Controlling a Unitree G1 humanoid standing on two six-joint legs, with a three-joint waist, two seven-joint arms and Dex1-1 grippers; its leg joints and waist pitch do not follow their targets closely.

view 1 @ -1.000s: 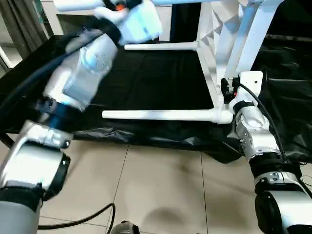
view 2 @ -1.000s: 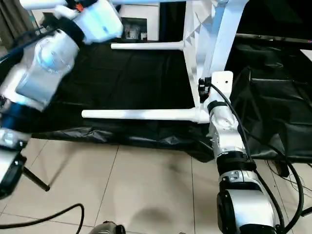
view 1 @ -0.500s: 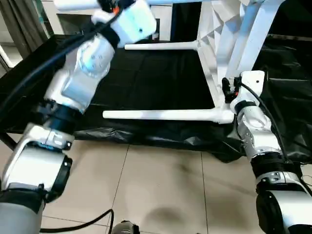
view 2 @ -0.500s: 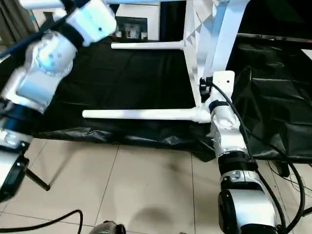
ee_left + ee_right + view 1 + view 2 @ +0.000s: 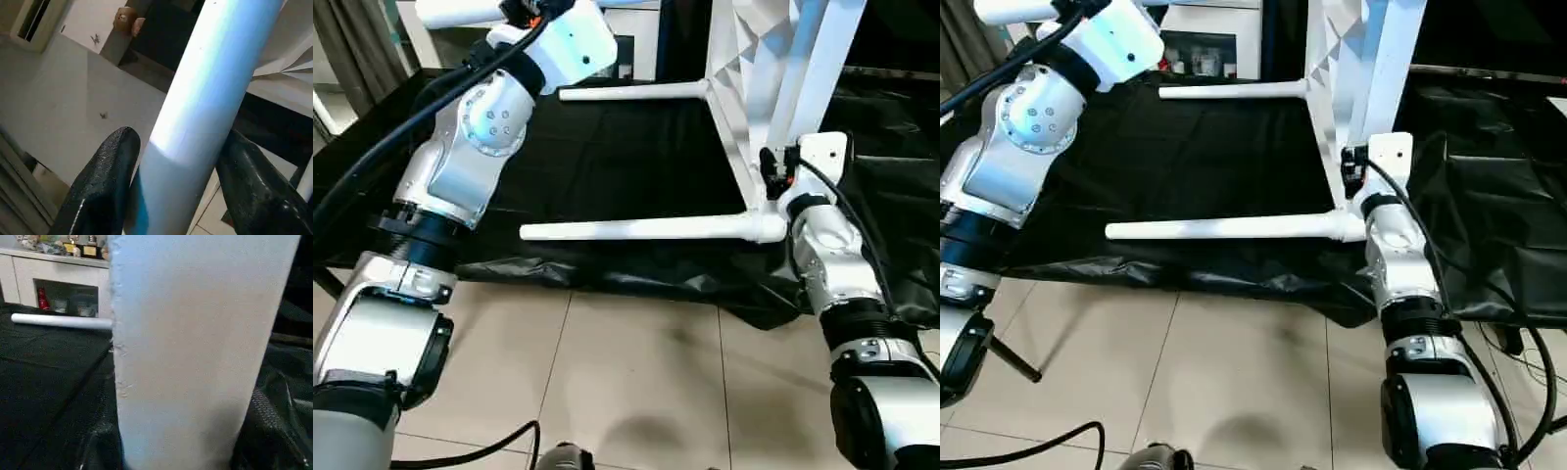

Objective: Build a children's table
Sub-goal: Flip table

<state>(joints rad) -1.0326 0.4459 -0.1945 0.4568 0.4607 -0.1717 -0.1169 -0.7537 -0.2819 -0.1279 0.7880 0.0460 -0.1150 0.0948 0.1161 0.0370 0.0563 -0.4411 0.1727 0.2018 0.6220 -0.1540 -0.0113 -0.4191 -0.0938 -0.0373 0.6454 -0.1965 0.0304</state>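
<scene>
The children's table top (image 5: 773, 59) stands on its edge on a black sheet, ribbed underside facing left. Two white legs stick out of it to the left: a near one (image 5: 636, 231) and a far one (image 5: 631, 93). A third leg (image 5: 455, 12) runs along the picture's top left. My left gripper (image 5: 524, 8) is raised to it. In the left wrist view its black fingers (image 5: 107, 171) press both sides of that tube (image 5: 210, 73). My right gripper (image 5: 771, 181) is shut on the top's lower edge (image 5: 195, 308), just above the near leg's socket.
The black sheet (image 5: 626, 157) covers a low platform whose front edge hangs over a tiled floor (image 5: 636, 372). A white cabinet (image 5: 1205, 49) stands behind. A black cable (image 5: 480, 446) lies on the floor near my left side.
My left fingers have closed in on the upper leg, and the left forearm has shifted a little. The right arm and the table top have hardly moved.
</scene>
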